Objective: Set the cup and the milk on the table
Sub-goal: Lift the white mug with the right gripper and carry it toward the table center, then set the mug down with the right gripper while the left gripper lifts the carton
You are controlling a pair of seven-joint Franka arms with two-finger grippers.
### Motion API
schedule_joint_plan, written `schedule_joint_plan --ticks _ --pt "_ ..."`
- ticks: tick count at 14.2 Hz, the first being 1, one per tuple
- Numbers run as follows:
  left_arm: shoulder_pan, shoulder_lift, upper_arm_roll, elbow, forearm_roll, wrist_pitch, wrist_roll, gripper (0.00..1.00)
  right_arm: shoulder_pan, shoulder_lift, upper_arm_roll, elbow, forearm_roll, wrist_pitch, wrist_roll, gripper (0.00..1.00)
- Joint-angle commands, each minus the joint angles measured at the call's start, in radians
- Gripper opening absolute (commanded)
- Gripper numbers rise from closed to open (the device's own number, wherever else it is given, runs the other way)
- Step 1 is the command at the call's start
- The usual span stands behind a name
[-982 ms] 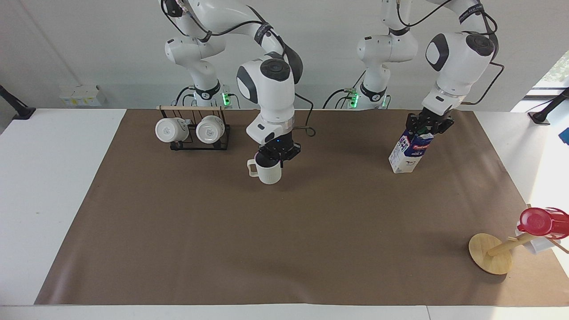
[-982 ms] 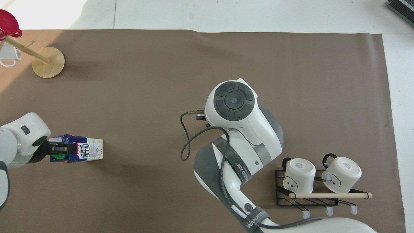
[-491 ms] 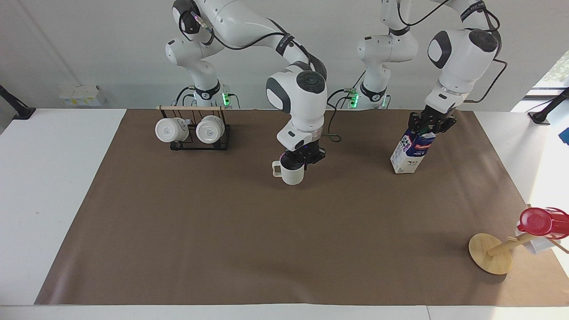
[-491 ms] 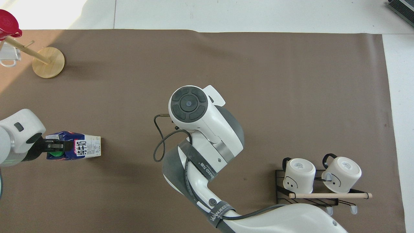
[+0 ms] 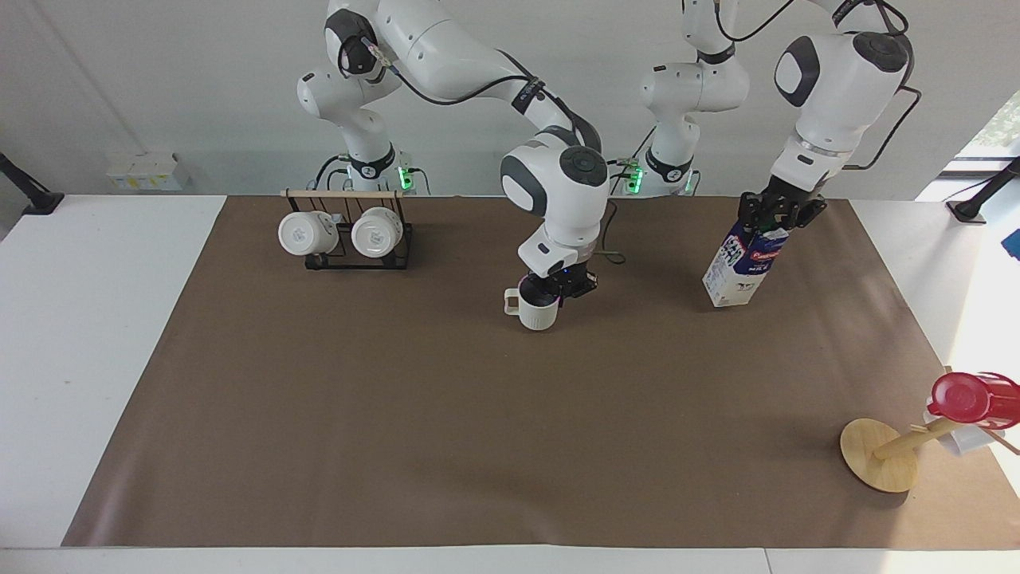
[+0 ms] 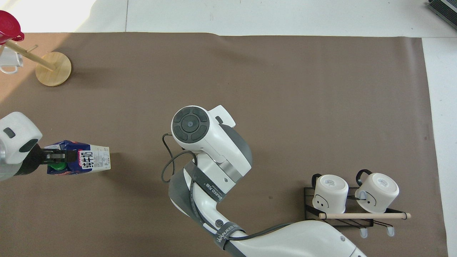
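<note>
Nearest the robots, at the right arm's end of the counter (image 5: 96, 335), a black wire rack (image 5: 356, 257) holds two white mugs (image 5: 305, 233) on their sides under a wooden bar. The milk (image 5: 741, 267) is about as near, toward the left arm's end. The left claw (image 5: 777, 212) is clamped on the carton's top by the green cap, and the carton leans; whether its base touches the brown sheet (image 5: 446, 430) cannot be told.

A little farther out, near the middle of the sheet, the right claw (image 5: 558, 287) grips the rim of the cup (image 5: 536, 309), one finger inside the dark interior. The cup hangs upright, its handle toward the right arm's end; whether its bottom rests on the sheet cannot be told. In the overhead view the right arm's wrist hides the cup.

Open brown sheet lies around both. Farthest out, at the left arm's end, a wooden stand (image 5: 880, 465) with a round base carries a red cup (image 5: 966, 398).
</note>
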Motion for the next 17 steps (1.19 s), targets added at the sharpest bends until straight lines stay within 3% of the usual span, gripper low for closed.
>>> schedule_joint_plan --ticks 1,2,4,6,9,13,17 --pt "-0.046 0.007 0.008 0.077 0.017 -0.077 -0.066 0.52 0.001 0.013 -0.001 0.018 -0.021 0.013 0.032 0.00" --pt "-0.052 0.007 0.008 0.092 0.016 -0.092 -0.072 0.52 0.001 0.014 -0.001 0.017 -0.023 0.020 0.043 0.00" --pt "-0.075 0.019 0.008 0.120 0.016 -0.114 -0.112 0.51 -0.002 0.013 -0.001 0.001 -0.024 0.045 0.051 0.12" --pt "-0.106 0.025 0.008 0.144 0.014 -0.119 -0.156 0.51 -0.007 0.013 -0.001 -0.020 -0.023 0.068 0.052 0.16" --pt "-0.135 0.053 0.006 0.193 0.008 -0.146 -0.196 0.51 -0.010 0.011 -0.001 -0.034 -0.017 0.073 0.054 0.32" --pt "-0.172 0.067 0.005 0.238 0.004 -0.168 -0.251 0.51 -0.036 -0.027 -0.006 -0.025 0.002 0.080 0.084 1.00" --pt "-0.202 0.088 -0.003 0.276 0.002 -0.174 -0.310 0.51 -0.114 -0.157 -0.007 -0.035 0.002 0.057 0.069 1.00"
